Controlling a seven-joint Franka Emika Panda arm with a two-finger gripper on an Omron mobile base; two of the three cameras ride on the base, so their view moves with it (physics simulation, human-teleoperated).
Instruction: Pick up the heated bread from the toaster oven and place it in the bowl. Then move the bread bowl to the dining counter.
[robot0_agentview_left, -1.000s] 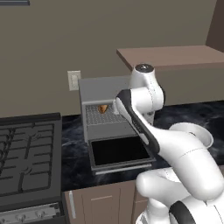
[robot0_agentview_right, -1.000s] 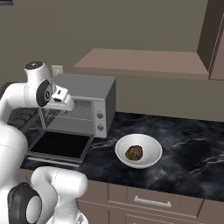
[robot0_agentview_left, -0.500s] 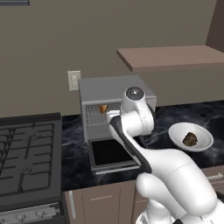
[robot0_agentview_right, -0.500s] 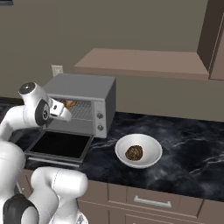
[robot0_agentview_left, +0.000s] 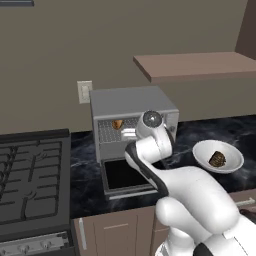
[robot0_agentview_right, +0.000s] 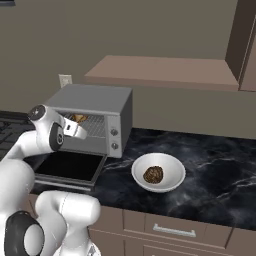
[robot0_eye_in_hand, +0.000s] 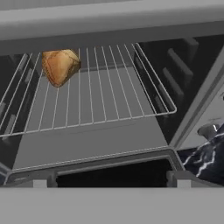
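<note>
Black marble counter, toaster oven (robot0_agentview_left: 134, 120) door down: your gripper (robot0_agentview_right: 79, 132) is wide open and empty; steer toward eleven o'clock where the heated bread (robot0_eye_in_hand: 60, 65) sits on the rack.

The black marble-look counter (robot0_agentview_right: 220, 165) with white veins ran along the wall above brown cabinet fronts (robot0_agentview_right: 170, 227). On it stood the grey toaster oven (robot0_agentview_right: 97, 112), its dark-glass door (robot0_agentview_right: 70, 167) dropped open and lying flat toward the counter's front edge. Just beside the oven, on the side away from the black stove (robot0_agentview_left: 30, 175), sat the white bowl (robot0_agentview_right: 172, 167), apart from the oven and resting on bare marble. Inside the oven a wire rack (robot0_eye_in_hand: 113, 92) carried the golden-tan bread (robot0_eye_in_hand: 60, 65), which lay at a back corner of the rack
</note>
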